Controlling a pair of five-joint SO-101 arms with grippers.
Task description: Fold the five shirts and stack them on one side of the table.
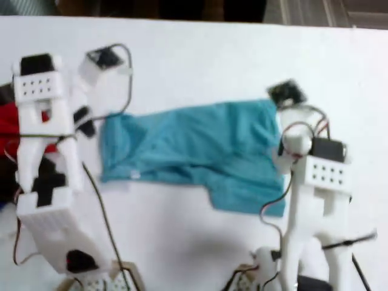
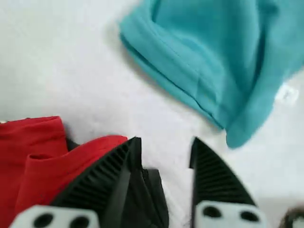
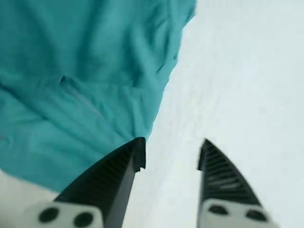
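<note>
— Left pincer [image 2: 165, 142]: how does it stand?
— Spread, with nothing between its fingers. It hangs over bare table [image 2: 61, 61], and a red shirt [image 2: 33, 156] lies just beside one finger.
— And the teal shirt [image 2: 213, 57]?
— Ahead of that pincer and apart from it, with white table between them. In the high view the teal shirt [image 1: 194, 145] lies rumpled across the middle of the frame. It reaches from the left arm [image 1: 42, 200] to the right arm [image 1: 315, 200], and one flap extends toward the lower right.
— The right pincer [image 3: 172, 142]?
— Also spread, holding nothing. One finger sits over the teal shirt's [image 3: 80, 71] edge, the other over bare table. Whether it touches the cloth I cannot tell.
— Where is the red shirt from above?
— At the left edge of the frame [image 1: 7, 130], partly behind the left arm.
</note>
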